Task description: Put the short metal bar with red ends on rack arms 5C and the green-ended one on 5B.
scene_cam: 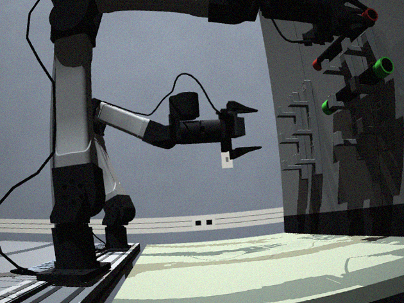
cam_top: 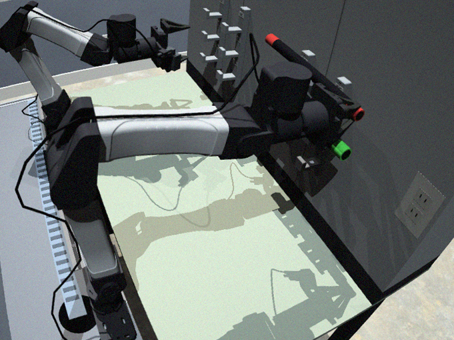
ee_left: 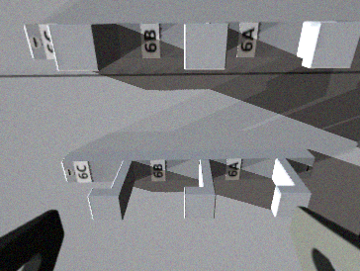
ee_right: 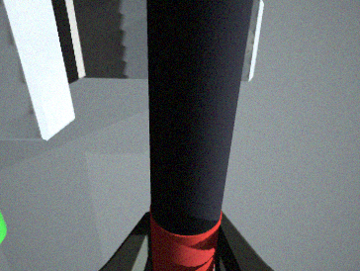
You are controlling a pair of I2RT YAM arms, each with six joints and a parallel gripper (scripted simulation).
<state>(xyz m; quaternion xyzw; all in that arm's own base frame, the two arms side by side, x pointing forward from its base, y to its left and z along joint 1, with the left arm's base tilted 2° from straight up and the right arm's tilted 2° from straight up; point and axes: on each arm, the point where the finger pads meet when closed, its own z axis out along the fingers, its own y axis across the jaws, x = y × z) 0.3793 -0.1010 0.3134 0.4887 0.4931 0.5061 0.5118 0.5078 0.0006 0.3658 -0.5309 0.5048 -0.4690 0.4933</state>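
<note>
The red-ended bar (cam_top: 299, 62) (scene_cam: 334, 48) (ee_right: 193, 124) is held up at the wall rack, tilted in the top and exterior views. My right gripper (cam_top: 353, 108) (scene_cam: 365, 18) (ee_right: 183, 222) is shut on it at one red end. The green-ended bar (scene_cam: 347, 93) lies lower on a pair of rack arms; one green end (cam_top: 342, 149) (ee_right: 2, 228) also shows. Upper rack arms (cam_top: 343, 81) (scene_cam: 354, 50) (ee_right: 44, 74) are close to the red-ended bar; contact is unclear. The labels there are unreadable. My left gripper (cam_top: 186, 42) (scene_cam: 259, 129) (ee_left: 177, 220) is open and empty.
A second rack (cam_top: 224, 11) (scene_cam: 312, 124) (ee_left: 198, 154) stands on the wall in front of my left gripper, with labels 6A, 6B and 6C readable. Its arms hold no bar. The pale table (cam_top: 213, 273) (scene_cam: 218, 281) is below. A wall socket (cam_top: 420, 203) is beside the right rack.
</note>
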